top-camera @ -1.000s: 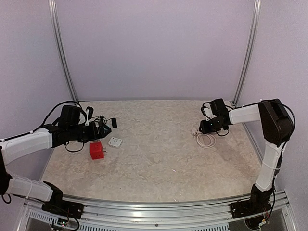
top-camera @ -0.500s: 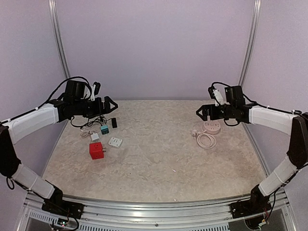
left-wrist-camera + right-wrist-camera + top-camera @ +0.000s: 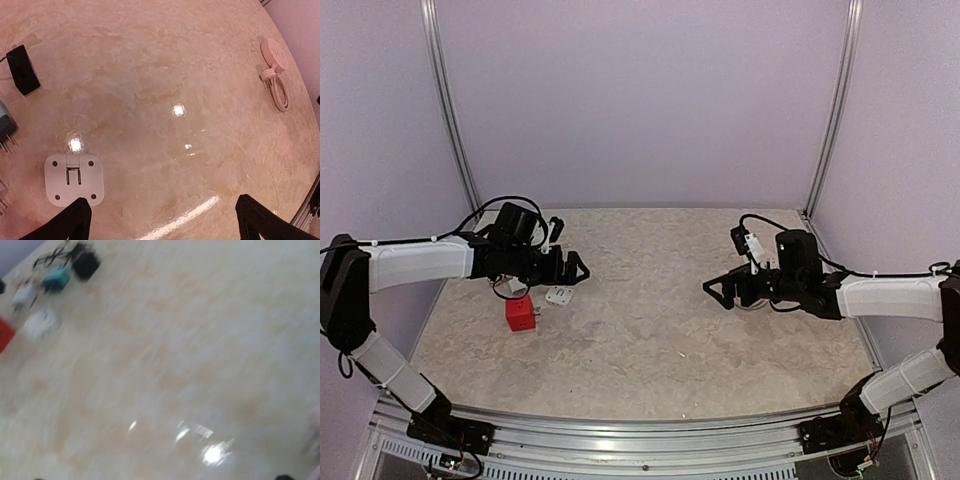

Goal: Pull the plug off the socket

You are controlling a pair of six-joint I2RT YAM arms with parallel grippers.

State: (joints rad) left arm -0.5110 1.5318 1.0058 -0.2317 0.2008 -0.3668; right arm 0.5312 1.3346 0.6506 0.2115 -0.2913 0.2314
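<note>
The socket, a small red cube (image 3: 520,314), sits on the left part of the table and shows as a red blur (image 3: 4,335) at the left edge of the right wrist view. A small pale bit (image 3: 536,312) sticks out at its right face; I cannot tell whether that is the plug. My left gripper (image 3: 575,272) hovers open just right of and behind the cube, over a flat white square piece (image 3: 74,179), its black fingertips (image 3: 75,225) wide apart with nothing between them. My right gripper (image 3: 718,293) hangs open over the table's right-middle, empty.
Behind the cube lie a black adapter (image 3: 22,70), a grey-teal adapter (image 3: 5,131) and tangled cables. A pink round power strip with a coiled cord (image 3: 274,55) lies at the right, mostly hidden under the right arm in the top view. The right wrist view is motion-blurred.
The left arm came down slightly, the right arm rose, and both swung inward. The left gripper moved right, over the white square piece. The right gripper moved left, away from the pink power strip.
</note>
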